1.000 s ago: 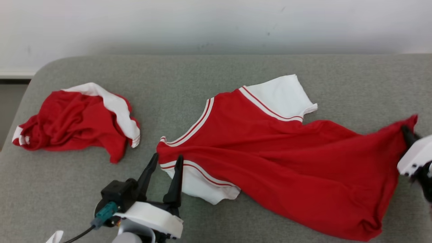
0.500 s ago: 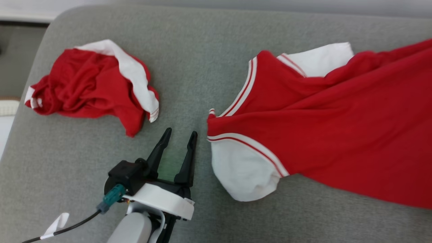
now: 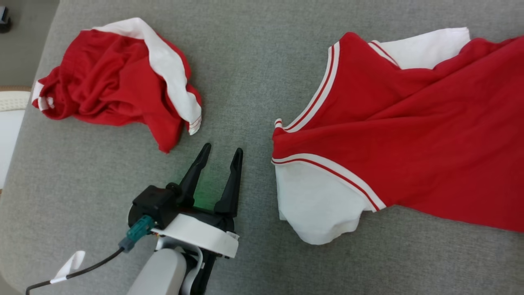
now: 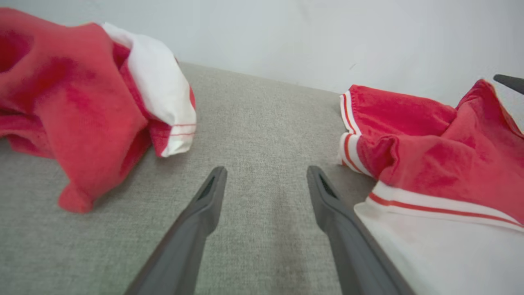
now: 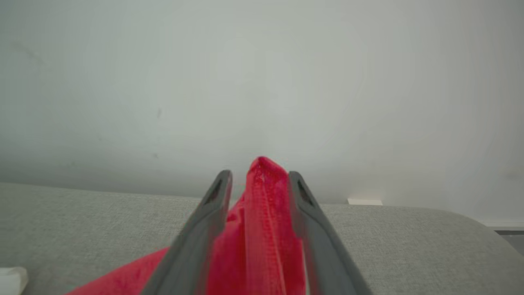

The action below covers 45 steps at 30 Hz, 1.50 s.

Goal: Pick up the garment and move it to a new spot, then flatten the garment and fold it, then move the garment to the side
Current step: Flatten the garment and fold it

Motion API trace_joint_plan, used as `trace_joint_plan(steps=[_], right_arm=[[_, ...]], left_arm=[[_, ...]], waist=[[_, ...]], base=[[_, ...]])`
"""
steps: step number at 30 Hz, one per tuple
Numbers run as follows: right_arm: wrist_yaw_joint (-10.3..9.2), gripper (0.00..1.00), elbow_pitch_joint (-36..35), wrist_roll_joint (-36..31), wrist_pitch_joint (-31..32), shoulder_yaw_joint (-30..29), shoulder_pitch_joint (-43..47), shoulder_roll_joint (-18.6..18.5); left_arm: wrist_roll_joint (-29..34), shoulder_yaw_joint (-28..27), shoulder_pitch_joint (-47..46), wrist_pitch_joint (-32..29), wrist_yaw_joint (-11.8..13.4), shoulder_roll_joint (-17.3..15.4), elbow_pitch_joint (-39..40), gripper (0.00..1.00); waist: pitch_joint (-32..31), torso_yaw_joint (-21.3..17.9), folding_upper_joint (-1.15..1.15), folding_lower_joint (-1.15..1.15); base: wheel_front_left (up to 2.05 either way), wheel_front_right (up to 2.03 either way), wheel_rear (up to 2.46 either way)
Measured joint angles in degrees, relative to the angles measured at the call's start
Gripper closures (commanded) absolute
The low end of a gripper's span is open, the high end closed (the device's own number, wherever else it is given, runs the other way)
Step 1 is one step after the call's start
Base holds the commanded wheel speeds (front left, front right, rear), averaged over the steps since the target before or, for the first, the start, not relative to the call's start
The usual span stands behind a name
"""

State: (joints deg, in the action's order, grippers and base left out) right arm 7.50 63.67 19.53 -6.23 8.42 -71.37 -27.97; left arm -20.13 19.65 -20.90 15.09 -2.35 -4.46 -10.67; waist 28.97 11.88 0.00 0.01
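Grey upholstered surface. Garment, long axis running frame-right; sleeve just right of left gripper, fingers wide, empty. Right gripper: hem between fingers, grip unclear.

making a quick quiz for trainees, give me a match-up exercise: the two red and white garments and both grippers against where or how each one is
Things
1. crumpled garment
2. spread-out garment
3. left gripper
4. right gripper

Places or states
A. red cloth stands between its fingers
B. bunched in a heap at the head view's upper left
C. open over the bare grey surface, between the two garments
D. stretched out on the right of the head view, one white sleeve towards the robot

Pairs: 1-B, 2-D, 3-C, 4-A
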Motion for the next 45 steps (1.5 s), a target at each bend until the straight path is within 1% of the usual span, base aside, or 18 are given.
trace_joint_plan(steps=[4,9,11,13,15,19,23,26,28,31,33,36,40,45], right_arm=[[0.00,0.00,0.8,0.2,-2.6,1.9,0.4,1.9],[0.00,0.00,-1.3,3.0,-5.5,5.4,3.7,4.0],[0.00,0.00,-3.0,5.2,-6.0,7.4,6.3,5.1],[0.00,0.00,-5.1,7.1,-6.3,9.2,9.4,5.4],[0.00,0.00,-7.5,9.4,-6.4,10.7,12.8,5.4],[0.02,0.00,-15.0,14.0,-7.5,13.0,20.2,4.6],[0.03,0.00,-21.4,16.5,-8.5,11.7,29.7,2.7],[0.04,0.00,-26.2,16.5,-8.7,9.3,37.1,2.8],[0.04,0.00,-29.3,16.1,-8.8,7.2,42.1,3.5],[0.04,0.00,-33.2,14.8,-8.8,4.1,49.2,5.4],[0.04,0.00,-34.5,14.2,-8.8,2.4,53.2,7.3],[0.04,0.00,-34.9,11.5,-8.5,0.9,57.5,9.4],[0.04,0.00,-33.0,9.3,-5.4,0.2,59.0,11.8],[0.04,0.00,-26.8,7.7,-0.7,-0.9,57.5,13.2]], left_arm=[[0.6,-0.7,0.1,0.0,-0.4,0.2,-0.8,0.00],[1.0,-2.0,1.6,0.0,-0.6,0.2,-1.9,0.00],[1.0,-2.7,2.6,0.0,-0.6,0.0,-2.3,0.00],[1.0,-3.3,3.6,0.0,-0.6,-0.3,-2.8,0.00],[1.0,-3.9,4.7,0.0,-0.5,-0.4,-3.0,0.00],[0.9,-5.4,7.4,0.0,0.0,-1.0,-3.1,0.00],[0.6,-6.4,9.6,0.0,0.4,-1.2,-2.8,0.00],[0.5,-7.1,11.2,0.0,0.6,-1.2,-2.3,0.00],[0.5,-7.4,12.4,0.0,0.7,-1.2,-2.1,0.00],[0.5,-7.8,13.7,0.0,0.7,-1.2,-1.8,0.00],[0.4,-8.0,14.4,0.0,0.7,-1.1,-1.7,0.00],[0.4,-7.9,14.6,0.0,0.7,-1.1,-1.7,0.00],[0.4,-7.6,14.6,0.0,0.5,-1.0,-1.7,0.00],[0.4,-7.0,14.2,0.0,0.3,-1.1,-1.9,0.00]], waist=[[-1.8,-1.1,0.00,0.00],[-5.8,-3.4,0.00,-0.01],[-7.7,-4.5,0.00,-0.01],[-9.8,-5.7,0.00,-0.01],[-12.0,-6.9,0.00,-0.01],[-16.2,-9.7,0.00,-0.02],[-19.9,-12.4,0.00,-0.02],[-22.3,-14.1,0.00,-0.02],[-23.8,-15.1,0.00,-0.02],[-25.5,-16.4,0.00,-0.02],[-26.2,-17.0,0.00,-0.02],[-27.0,-17.5,0.00,-0.03],[-27.0,-17.2,0.00,-0.03],[-26.4,-16.0,0.00,-0.03]], base=[[0.00,0.00,0.00],[0.00,0.00,0.00],[0.00,0.00,0.00],[0.00,0.00,0.00],[0.00,0.00,0.00],[0.00,0.00,0.00],[0.00,0.00,0.00],[0.00,0.00,0.00],[0.00,0.00,0.00],[0.00,0.00,0.00],[0.00,0.00,0.00],[0.00,0.00,0.00],[0.00,0.00,0.00],[0.00,0.00,0.00]])
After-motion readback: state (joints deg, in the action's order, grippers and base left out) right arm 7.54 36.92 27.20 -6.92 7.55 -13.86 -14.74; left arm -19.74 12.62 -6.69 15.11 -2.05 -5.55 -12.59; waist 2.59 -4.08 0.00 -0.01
